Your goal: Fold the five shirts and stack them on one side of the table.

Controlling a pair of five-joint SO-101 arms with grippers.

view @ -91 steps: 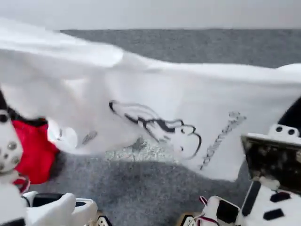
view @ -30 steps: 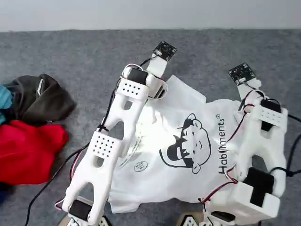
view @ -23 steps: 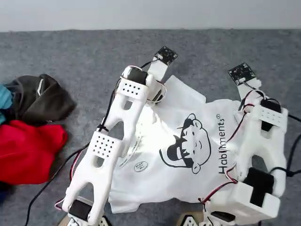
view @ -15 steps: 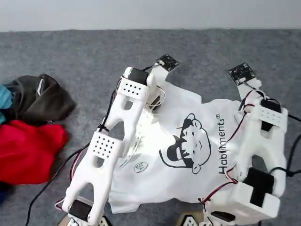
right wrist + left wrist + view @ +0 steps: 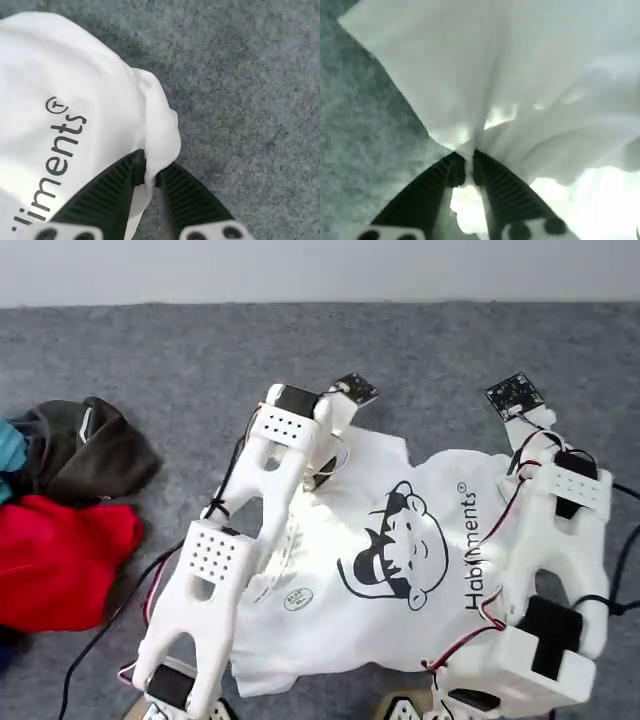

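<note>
L hand (image 5: 465,169) pinching white printed cotton shirt (image 5: 340,640), sleeve drawn inward vs 1 s ago | R hand (image 5: 150,181) gripping edge, unmoved | 1st fold starting

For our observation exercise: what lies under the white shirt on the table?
Grey table covering shows around the edges of the white shirt, so the shirt lies on it. Whatever is beneath its middle is hidden by the cloth itself.

high: fixed overhead, down on table (image 5: 150,350) | wrists: close behind left pincer (image 5: 468,161), right pincer (image 5: 150,169) | all share: white shirt (image 5: 350,635)
</note>
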